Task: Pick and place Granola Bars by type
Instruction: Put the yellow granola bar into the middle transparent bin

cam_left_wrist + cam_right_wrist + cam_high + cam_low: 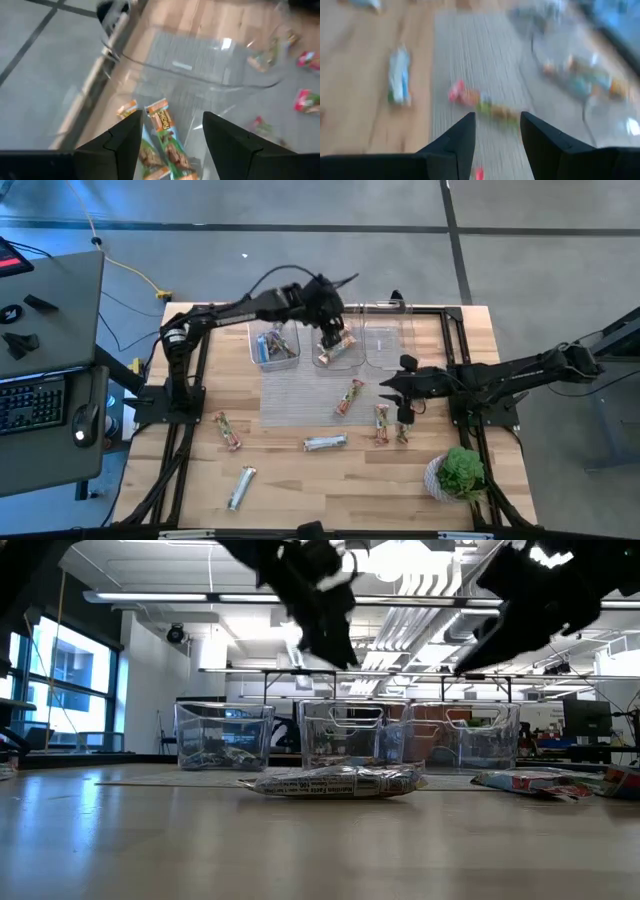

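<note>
Granola bars point(162, 137) inside the middle bin point(200, 82) show only beneath the left tool point(172, 132).

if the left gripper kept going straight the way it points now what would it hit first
Probably the granola bars lying in the middle clear bin. The left gripper hangs open right above them, nothing between its fingers, though depth is hard to judge.

Light: I see bright ceiling strips point(400, 600) glaring in the low view.
Blur: both wrist views smeared; tabletop point(300, 480) evenly lit.

high: overhead | low: tabletop level | wrists: close, downward | shared: bins point(335, 345)
</note>
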Controlling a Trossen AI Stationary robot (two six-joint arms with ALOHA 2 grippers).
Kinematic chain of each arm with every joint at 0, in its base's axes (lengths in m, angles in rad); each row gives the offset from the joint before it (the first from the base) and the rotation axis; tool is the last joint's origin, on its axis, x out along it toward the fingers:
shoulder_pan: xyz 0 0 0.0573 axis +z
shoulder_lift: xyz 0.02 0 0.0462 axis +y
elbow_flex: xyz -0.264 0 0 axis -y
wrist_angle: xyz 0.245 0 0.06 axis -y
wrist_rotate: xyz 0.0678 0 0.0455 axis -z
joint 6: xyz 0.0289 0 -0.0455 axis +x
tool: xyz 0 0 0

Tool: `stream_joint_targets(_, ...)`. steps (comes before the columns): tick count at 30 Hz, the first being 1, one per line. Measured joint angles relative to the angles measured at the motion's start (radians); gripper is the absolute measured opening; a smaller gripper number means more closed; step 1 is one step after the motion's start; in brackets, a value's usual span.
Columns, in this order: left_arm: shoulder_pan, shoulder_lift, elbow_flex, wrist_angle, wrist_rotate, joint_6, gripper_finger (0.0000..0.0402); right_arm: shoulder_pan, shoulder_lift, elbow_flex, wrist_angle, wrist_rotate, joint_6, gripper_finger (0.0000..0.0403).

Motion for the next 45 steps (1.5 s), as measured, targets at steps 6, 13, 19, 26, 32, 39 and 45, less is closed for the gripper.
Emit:
stream_joint_targets(6,0.000,0.001,0.272,-0.292,-0.005,0.002,0.0202,-0.004,0.000,0.073,-0.405,0.091,0.282,0.0140)
stream_joint_targets(13,0.000,0.001,0.438,-0.415,0.014,-0.083,0.0202,-0.010,0.001,0.016,-0.645,0.045,0.504,0.0140)
stream_joint_targets(19,0.000,0.003,0.496,-0.490,0.016,-0.084,0.0202,-0.010,0.035,0.007,-0.617,0.104,0.516,0.0140)
stream_joint_targets(26,0.000,0.003,0.497,-0.555,0.032,-0.085,0.0202,-0.019,0.167,-0.021,-0.570,0.161,0.513,0.0140)
stream_joint_targets(32,0.000,0.004,0.497,-0.559,0.032,-0.085,0.0202,-0.084,0.292,-0.038,-0.509,0.158,0.508,0.0140)
stream_joint_targets(39,0.000,0.004,0.497,-0.559,0.032,-0.084,0.0202,-0.127,0.315,-0.038,-0.429,0.062,0.392,0.0140)
stream_joint_targets(45,0.000,0.004,0.497,-0.559,0.032,-0.083,0.0202,-0.144,0.311,-0.037,-0.419,-0.012,0.373,0.0139)
